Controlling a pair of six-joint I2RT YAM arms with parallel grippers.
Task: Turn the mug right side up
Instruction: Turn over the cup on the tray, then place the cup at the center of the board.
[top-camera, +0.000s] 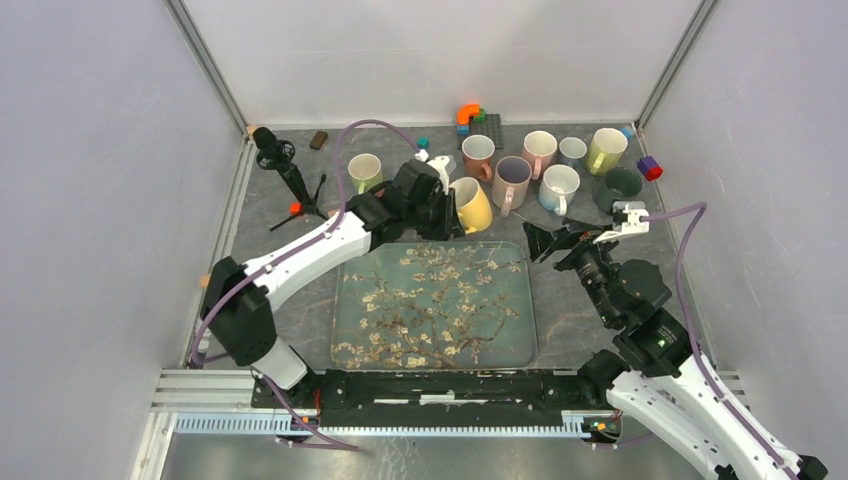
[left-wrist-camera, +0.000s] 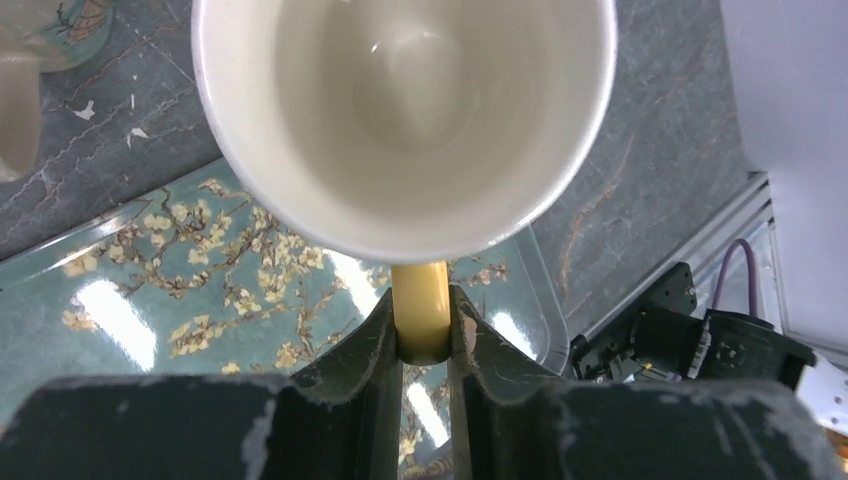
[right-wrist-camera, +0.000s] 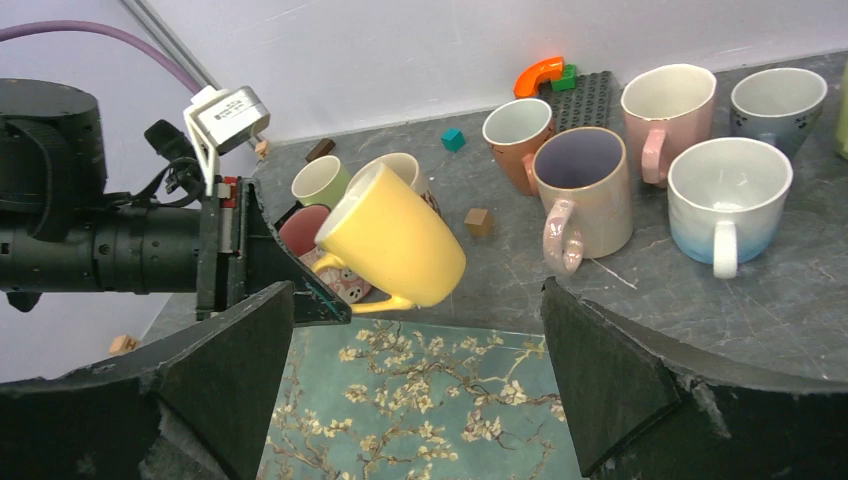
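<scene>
Left wrist view settles the grip: the left pincer (left-wrist-camera: 423, 312) is clenched on the handle (left-wrist-camera: 421, 290) of the mug (left-wrist-camera: 400, 120), whose white mouth gapes straight at that camera. Holding by the handle leaves the body free to swing, which suits a turn. From the right wrist, the mug hangs in the air, tilted with its mouth up and back toward the left arm and its handle underneath. It is over the far edge of the tray (top-camera: 350, 330), not yet upright. The right pincer (top-camera: 548, 240) is spread wide and empty, aimed at the mug from well apart — placed, I judge, to watch or steady rather than carry. Other mugs (top-camera: 540, 165) stand upright at the back of the surface (top-camera: 590, 300) — likely where this one belongs.
</scene>
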